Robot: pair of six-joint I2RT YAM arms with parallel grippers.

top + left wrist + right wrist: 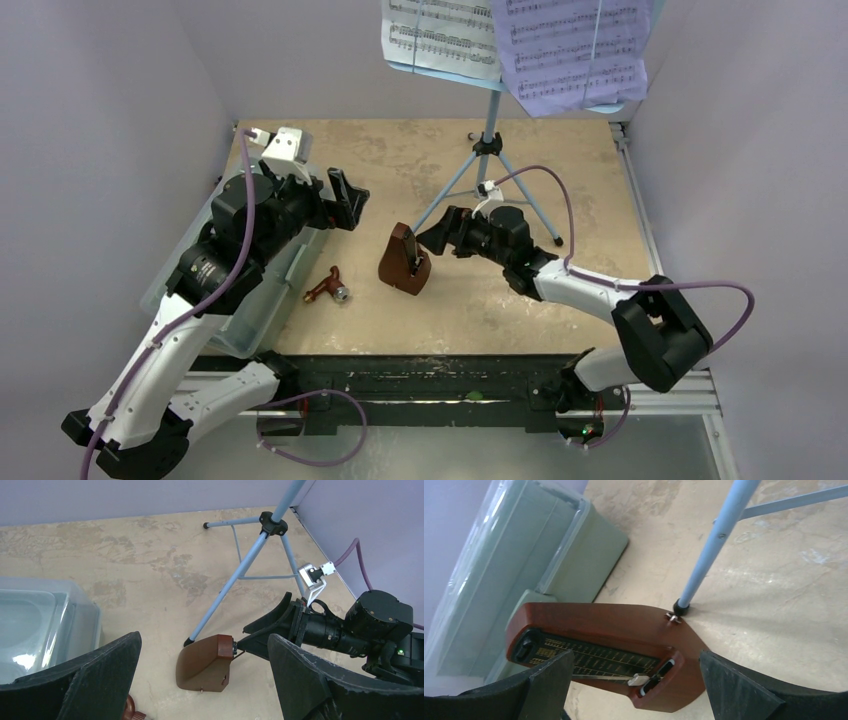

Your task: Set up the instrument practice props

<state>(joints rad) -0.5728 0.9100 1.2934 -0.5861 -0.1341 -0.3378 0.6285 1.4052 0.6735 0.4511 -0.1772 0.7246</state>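
The brown pyramid metronome [404, 262] stands mid-table with its cover off, its dark scale [594, 655] and pendulum rod bare. My right gripper [440, 231] is open just right of it, its jaws either side of the metronome's [604, 622] front with the pendulum weight [639, 680] between them, gripping nothing. Up and to the left, over the box, my left gripper [349, 200] hangs open and empty, looking down at the metronome [205, 662]. At the back, the light-blue music stand [487, 145] carries a white page [440, 35] and a lilac page [575, 50].
A large clear plastic box [268, 292] sits at the left table edge under my left arm. A small brown and silver piece [328, 287] lies between the box and the metronome. One tripod leg [706, 555] ends right behind the metronome.
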